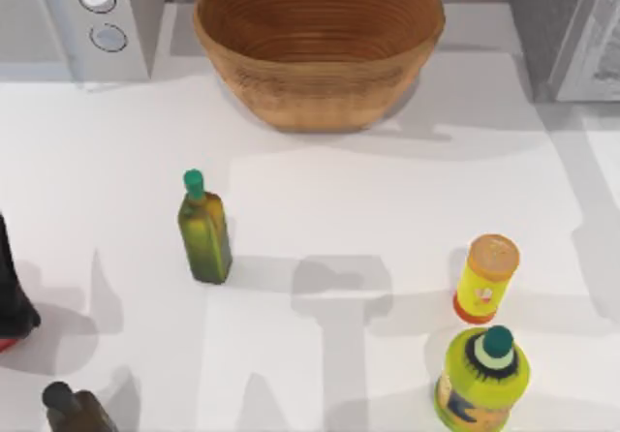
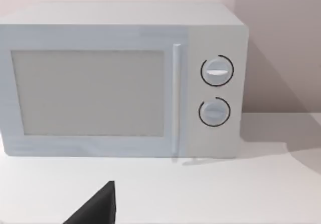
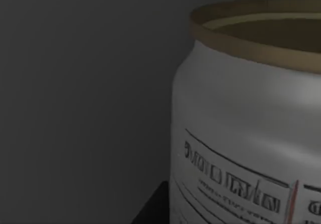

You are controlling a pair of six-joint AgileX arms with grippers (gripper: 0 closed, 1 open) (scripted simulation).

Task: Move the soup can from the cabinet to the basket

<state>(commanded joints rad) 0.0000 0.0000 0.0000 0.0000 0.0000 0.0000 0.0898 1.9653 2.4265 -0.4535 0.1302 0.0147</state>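
From my right wrist camera the can (image 3: 241,133) sits very close in front of the lens, upright, its pale side printed with dark lettering and a thin red line, a dull gold rim round the top. Dim grey walls stand around and behind it, so it looks to be inside the cabinet (image 1: 572,30). A dark edge shows at the foot of the can; I cannot tell whether the right gripper is open or closed, or whether it touches the can.

My left wrist camera faces the microwave (image 2: 120,81), door shut, two round dials one above the other beside the handle. A black wedge, part of the left gripper (image 2: 95,209), pokes in low in that view; I cannot tell how its fingers are set.

From above, the basket (image 1: 315,40) stands at the back middle of the table (image 1: 320,209), between the microwave at the back left and the cabinet at the back right. Nearer, a green bottle (image 1: 203,229) stands left of centre. At the right front a yellow canister (image 1: 487,279) stands just behind a yellow-green bottle (image 1: 482,379). A brown bottle (image 1: 76,411) sits at the left front corner, with a black shape (image 1: 12,296) at the left edge.
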